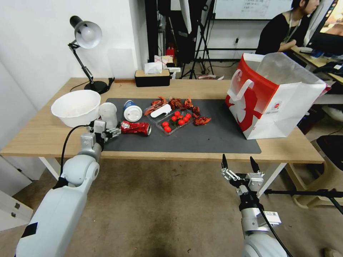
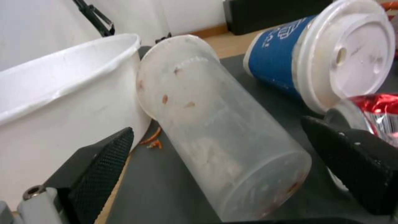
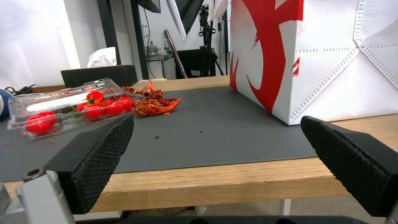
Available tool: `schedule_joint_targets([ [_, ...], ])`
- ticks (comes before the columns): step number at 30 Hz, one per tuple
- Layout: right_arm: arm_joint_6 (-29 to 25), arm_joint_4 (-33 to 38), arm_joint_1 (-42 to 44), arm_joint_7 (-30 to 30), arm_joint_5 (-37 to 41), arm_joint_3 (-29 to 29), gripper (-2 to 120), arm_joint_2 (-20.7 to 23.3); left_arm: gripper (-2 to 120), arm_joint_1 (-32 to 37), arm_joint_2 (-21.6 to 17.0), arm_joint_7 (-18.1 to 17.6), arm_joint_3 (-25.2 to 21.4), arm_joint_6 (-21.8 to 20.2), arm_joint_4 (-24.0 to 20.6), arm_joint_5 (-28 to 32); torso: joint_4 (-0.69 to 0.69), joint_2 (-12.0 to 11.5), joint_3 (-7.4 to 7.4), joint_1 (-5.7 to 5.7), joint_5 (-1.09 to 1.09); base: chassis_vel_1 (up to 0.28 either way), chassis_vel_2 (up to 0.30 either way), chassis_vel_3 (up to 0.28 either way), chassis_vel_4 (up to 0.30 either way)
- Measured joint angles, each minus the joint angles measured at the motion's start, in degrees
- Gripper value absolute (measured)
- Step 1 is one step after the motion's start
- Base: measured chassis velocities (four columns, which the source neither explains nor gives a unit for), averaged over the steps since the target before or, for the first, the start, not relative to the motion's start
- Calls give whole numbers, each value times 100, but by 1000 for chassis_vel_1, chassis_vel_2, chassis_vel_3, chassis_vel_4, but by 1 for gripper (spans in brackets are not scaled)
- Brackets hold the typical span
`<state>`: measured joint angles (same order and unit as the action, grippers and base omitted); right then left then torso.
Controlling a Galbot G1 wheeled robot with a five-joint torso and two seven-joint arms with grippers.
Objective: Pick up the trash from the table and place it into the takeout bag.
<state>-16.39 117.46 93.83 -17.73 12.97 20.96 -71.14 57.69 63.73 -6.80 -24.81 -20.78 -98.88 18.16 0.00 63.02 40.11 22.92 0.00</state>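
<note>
The left gripper (image 2: 215, 149) stood spread wide around the clear cup (image 2: 215, 133), which lay on its side on the mat (image 1: 200, 137) between the bowl (image 1: 76, 107) and the can (image 1: 135, 127). The right gripper (image 1: 239, 165) was held open in front of the table (image 1: 43, 135) edge, just above table height, near the bag (image 1: 275, 100).

— Where did we have our left arm?
— Stretched forward, our left gripper (image 1: 111, 132) low, its fingers (image 2: 97, 165) spread wide.
— And our right gripper (image 1: 238, 165)?
— Held back at about the same height, pointing level forward, fingers (image 3: 93, 155) parted.
</note>
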Motion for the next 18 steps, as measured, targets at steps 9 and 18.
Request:
schedule_joint_targets([
  [9,0,0,5,-20,-44,-2,99,-25,99,-50,-15,-50,37,-360,7,-3,0,0,0,0,0,0,0,0,0],
  [18,0,-16,-11,-33,-59,-27,97,-44,69,11,-44,-42,27,-388,9,-9,0,0,0,0,0,0,0,0,0],
])
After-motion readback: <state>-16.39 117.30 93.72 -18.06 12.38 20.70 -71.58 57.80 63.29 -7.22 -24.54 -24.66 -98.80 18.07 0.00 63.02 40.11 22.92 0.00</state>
